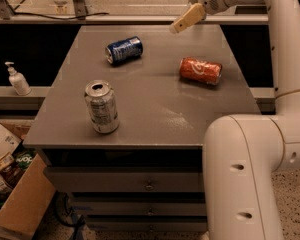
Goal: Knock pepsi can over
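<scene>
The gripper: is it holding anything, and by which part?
Nothing. The gripper hangs empty above the far side of the table, apart from the pepsi can, which lies on its side.

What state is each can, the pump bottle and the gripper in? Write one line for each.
pepsi can: on its side, far left of the table.
red-orange can: on its side, at the right.
silver-grey can: upright, near the front edge.
pump bottle: upright on the ledge left of the table.
gripper: raised over the table's far right, touching no can.
</scene>
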